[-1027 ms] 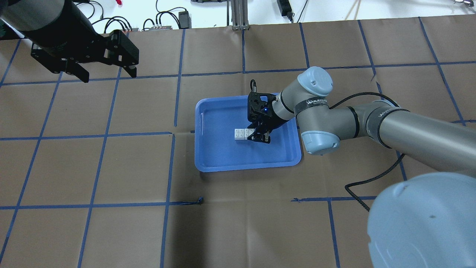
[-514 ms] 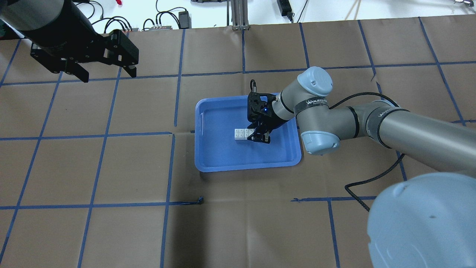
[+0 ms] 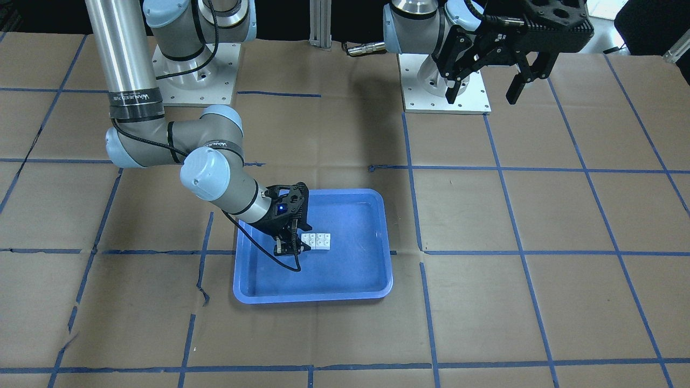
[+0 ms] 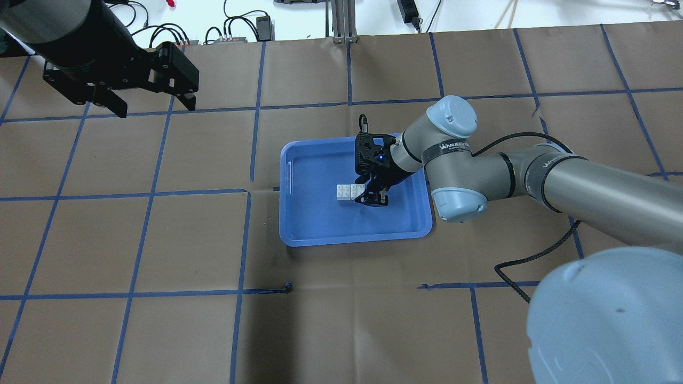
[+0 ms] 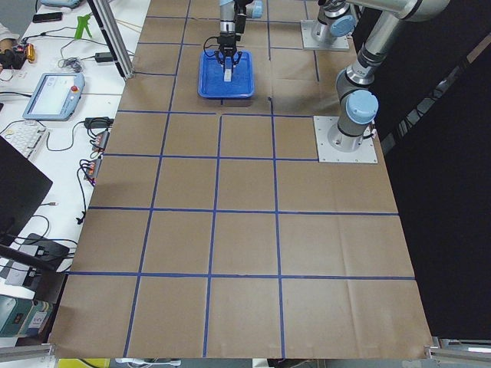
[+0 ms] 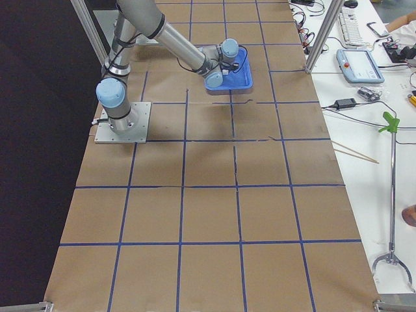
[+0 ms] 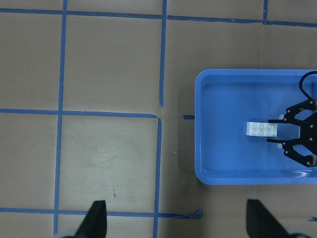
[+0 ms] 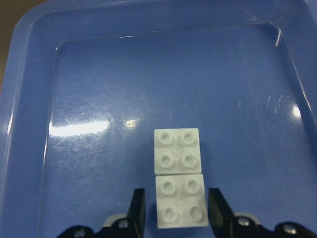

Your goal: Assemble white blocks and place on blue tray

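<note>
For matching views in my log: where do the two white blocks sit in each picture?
Front-facing: white blocks, middle of blue tray.
Overhead: blocks, tray centre.
Exterior left: tiny speck, top.
Exterior right: not discernible.
Left wrist: blocks, right side.
Right wrist: blocks, bottom centre.
Shared landmark: the blue tray.

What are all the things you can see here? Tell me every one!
white blocks: two, white, side by side and touching, inside the tray
blue tray: one, blue, mid-table
table: one, brown paper with a blue tape grid
cables: several, black, on the white bench beyond the table
right gripper: one, black, low in the tray, open, fingers either side of the nearer block
left gripper: one, black, raised, open, empty, away from the tray
</note>
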You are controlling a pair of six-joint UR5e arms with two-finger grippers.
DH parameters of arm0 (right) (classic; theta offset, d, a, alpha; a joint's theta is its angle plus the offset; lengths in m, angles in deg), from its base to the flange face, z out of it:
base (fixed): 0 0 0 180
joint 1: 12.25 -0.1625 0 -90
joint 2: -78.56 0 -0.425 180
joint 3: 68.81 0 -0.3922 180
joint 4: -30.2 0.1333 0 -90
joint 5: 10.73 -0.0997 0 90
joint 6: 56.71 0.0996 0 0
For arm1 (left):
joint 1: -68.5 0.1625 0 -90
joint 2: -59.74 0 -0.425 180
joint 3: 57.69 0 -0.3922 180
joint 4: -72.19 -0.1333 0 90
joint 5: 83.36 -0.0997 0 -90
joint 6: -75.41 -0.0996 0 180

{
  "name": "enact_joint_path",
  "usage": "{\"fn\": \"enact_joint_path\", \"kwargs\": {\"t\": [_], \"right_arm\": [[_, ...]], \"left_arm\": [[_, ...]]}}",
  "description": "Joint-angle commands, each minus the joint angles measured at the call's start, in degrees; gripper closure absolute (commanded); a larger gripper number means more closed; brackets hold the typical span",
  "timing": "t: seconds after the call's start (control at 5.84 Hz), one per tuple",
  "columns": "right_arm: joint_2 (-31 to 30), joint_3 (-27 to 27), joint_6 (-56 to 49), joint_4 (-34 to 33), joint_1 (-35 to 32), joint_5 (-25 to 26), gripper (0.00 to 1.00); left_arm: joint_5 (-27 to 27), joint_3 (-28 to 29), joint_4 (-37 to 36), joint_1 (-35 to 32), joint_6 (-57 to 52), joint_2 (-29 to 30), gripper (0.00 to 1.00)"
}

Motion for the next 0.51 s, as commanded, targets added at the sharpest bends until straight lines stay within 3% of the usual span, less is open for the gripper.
{"fn": "enact_joint_path", "kwargs": {"t": [0.0, 0.17, 0.34], "right_arm": [[-0.02, 0.0, 0.0, 0.06, 0.0, -0.35, 0.42], [-0.11, 0.09, 0.18, 0.06, 0.09, -0.26, 0.31], [-0.63, 1.39, 3.14, 0.06, 0.17, 0.08, 0.0]], "left_arm": [[0.0, 0.0, 0.0, 0.0, 0.0, -0.05, 0.01], [0.0, 0.0, 0.0, 0.0, 0.0, -0.05, 0.01], [0.0, 0.0, 0.0, 0.0, 0.0, -0.05, 0.01]]}}
